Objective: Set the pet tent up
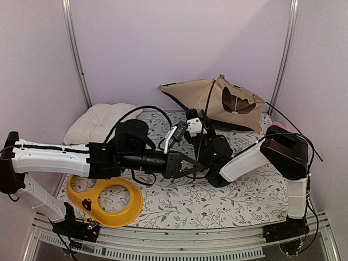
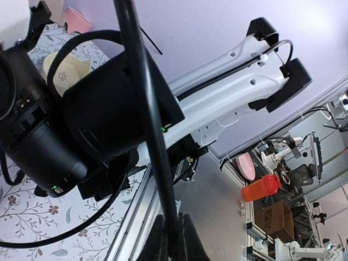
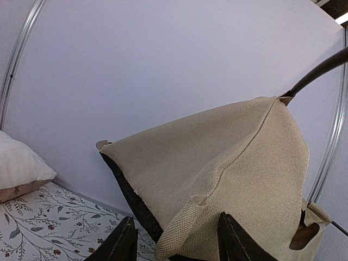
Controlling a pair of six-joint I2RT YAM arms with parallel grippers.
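The pet tent [image 3: 217, 163] runs off the right wrist view's bottom edge.

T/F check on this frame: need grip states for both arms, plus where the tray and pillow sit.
1. The left fingers are closed on a thin black pole. True.
2. The right fingers are shut. False: they are open, with the beige tent fabric just in front of them.
3. The yellow tray sits at the back right. False: it lies at the front left.
4. The white pillow lies at the back left. True.
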